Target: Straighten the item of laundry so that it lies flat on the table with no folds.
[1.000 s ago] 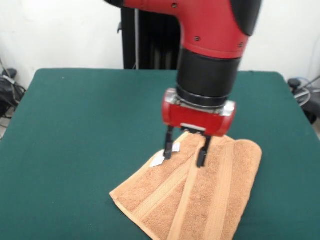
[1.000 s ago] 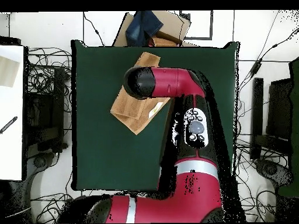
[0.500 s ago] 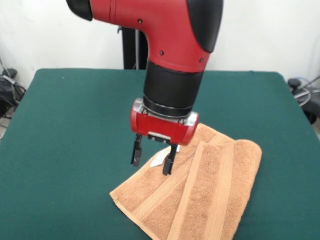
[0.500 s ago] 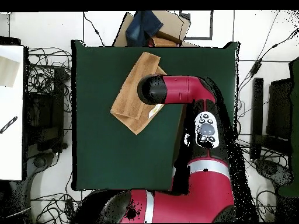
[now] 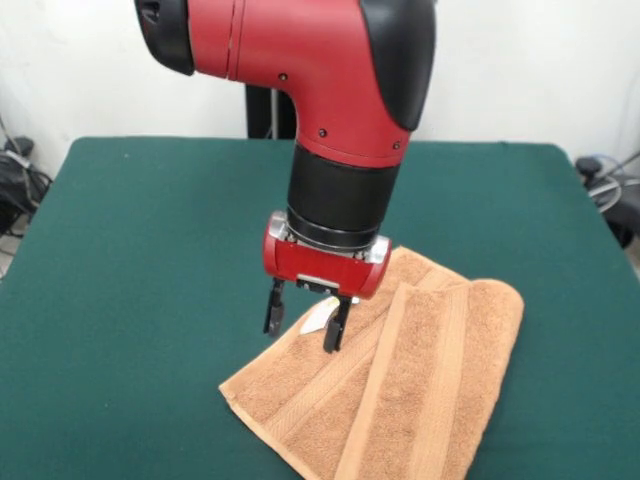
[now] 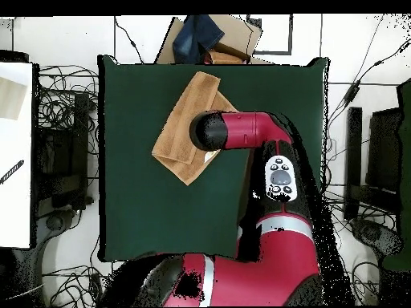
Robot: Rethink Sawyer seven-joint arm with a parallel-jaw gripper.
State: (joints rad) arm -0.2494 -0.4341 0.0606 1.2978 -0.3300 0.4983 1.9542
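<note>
The orange-tan towel [image 5: 400, 390] lies on the dark green table [image 5: 130, 260] near its front right. It is folded: one striped part lies doubled over the rest along the right side. My gripper [image 5: 305, 316] hangs straight down over the towel's left part, open, with its two black fingers [image 5: 273, 307] on either side of the small white label [image 5: 318, 318]. The tips are above the cloth, not touching it. In the overhead view the towel [image 6: 181, 124] lies in the table's [image 6: 144, 208] upper middle, and the arm's wrist [image 6: 210, 131] hides the gripper.
A cardboard box with dark blue cloth [image 6: 210, 38] sits just past the table's top edge in the overhead view. Cables [image 6: 60, 120] and dark equipment [image 6: 353, 160] lie on the floor on both sides of the table. A white surface [image 6: 16, 152] is at the far left.
</note>
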